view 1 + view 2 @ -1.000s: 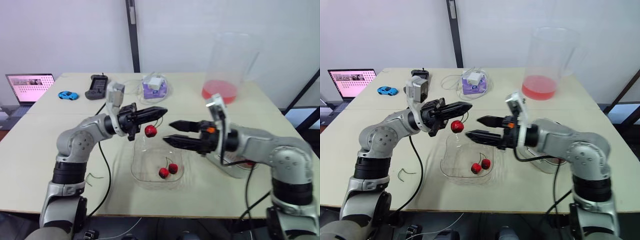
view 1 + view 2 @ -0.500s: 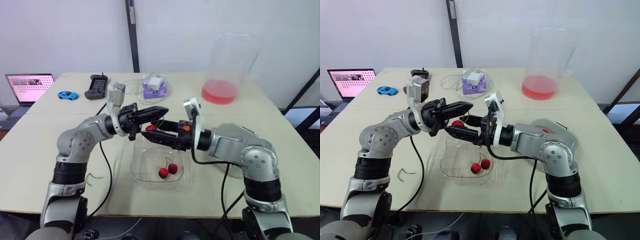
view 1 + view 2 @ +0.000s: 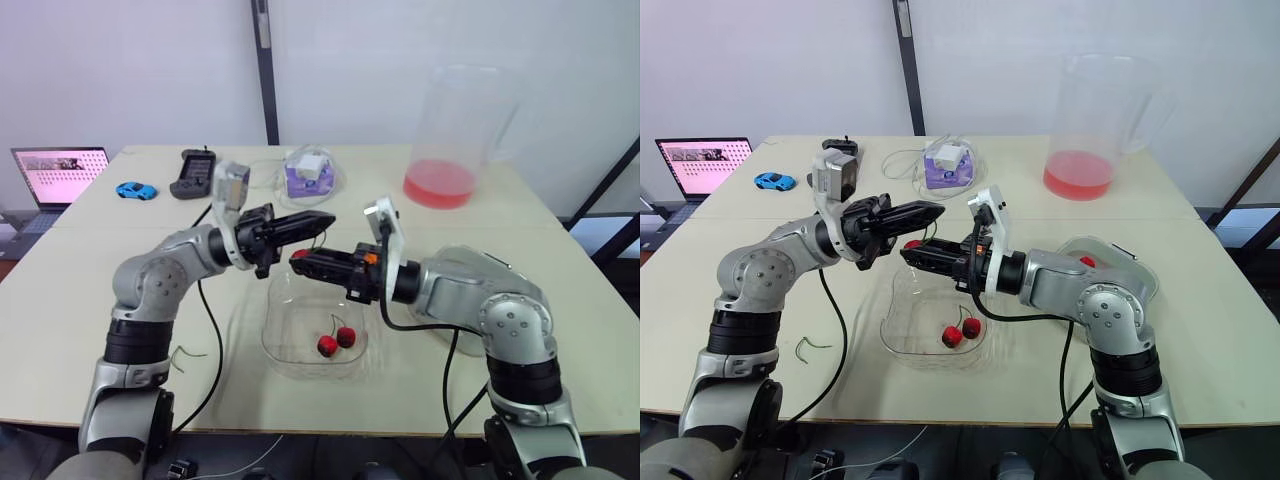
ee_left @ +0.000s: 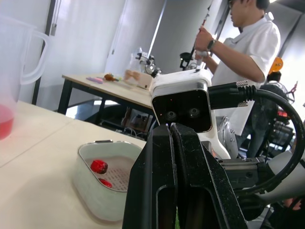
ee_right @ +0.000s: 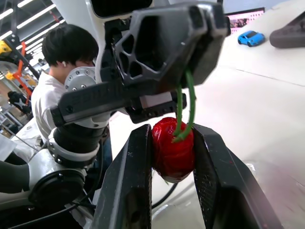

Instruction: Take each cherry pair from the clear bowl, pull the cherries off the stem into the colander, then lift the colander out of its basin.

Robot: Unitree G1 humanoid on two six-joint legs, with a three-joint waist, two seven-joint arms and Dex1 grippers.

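Left eye view: two cherries in clear bowl

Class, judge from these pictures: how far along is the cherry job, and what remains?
Done: two cherries lie in the colander. In hand: the left gripper pinches a stem while the right gripper clamps its cherry. Left: one cherry pair in the clear bowl, then lifting the colander.

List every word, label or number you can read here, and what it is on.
No text here can be read.
laptop screen: a pink page, its print too small to read.
purple box: any print on it is too blurred to read.
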